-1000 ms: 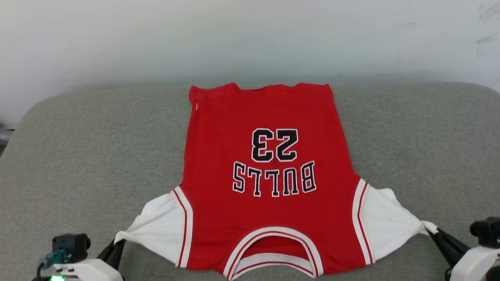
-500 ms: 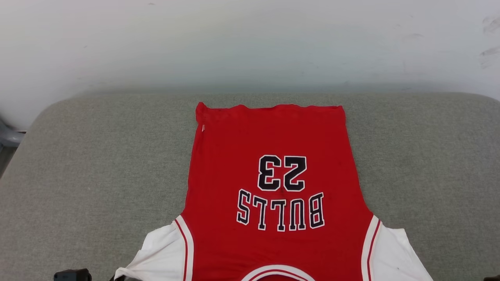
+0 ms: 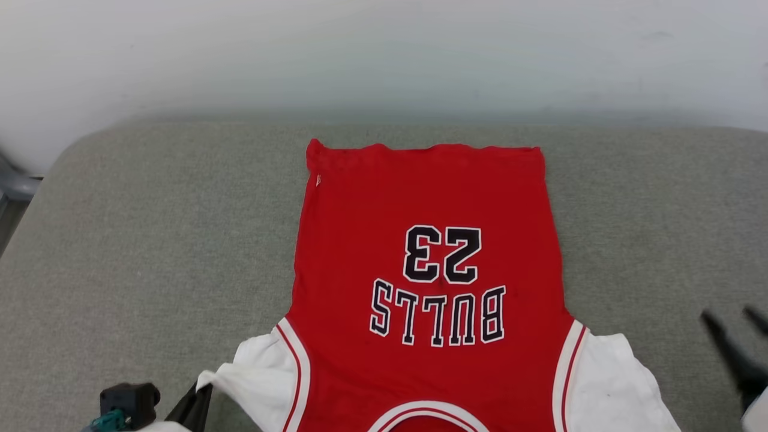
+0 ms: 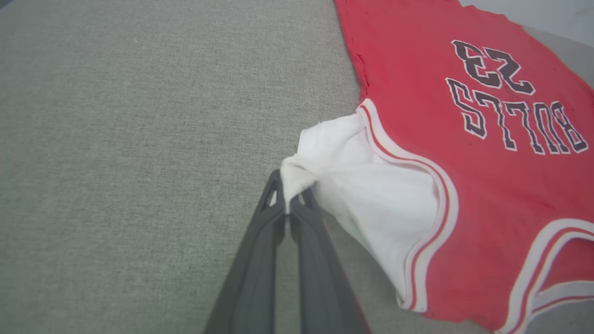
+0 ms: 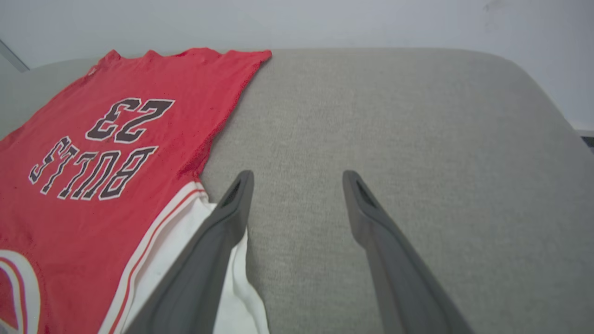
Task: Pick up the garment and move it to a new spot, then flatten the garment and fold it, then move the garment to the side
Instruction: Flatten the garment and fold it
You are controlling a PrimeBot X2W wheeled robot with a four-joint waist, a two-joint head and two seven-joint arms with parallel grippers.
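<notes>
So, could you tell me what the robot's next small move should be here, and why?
Probably keep the left gripper shut and lift the white sleeve over the jersey. Its fingers are shut on the sleeve's tip, bunching it, while the right gripper stands open, holding nothing, and the shirt lies flat on the grey cushion. Lifting it over should help fold that sleeve in.

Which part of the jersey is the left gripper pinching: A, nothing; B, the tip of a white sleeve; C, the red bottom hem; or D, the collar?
B: in the left wrist view the left gripper is shut on the bunched tip of the white sleeve of the jersey.
</notes>
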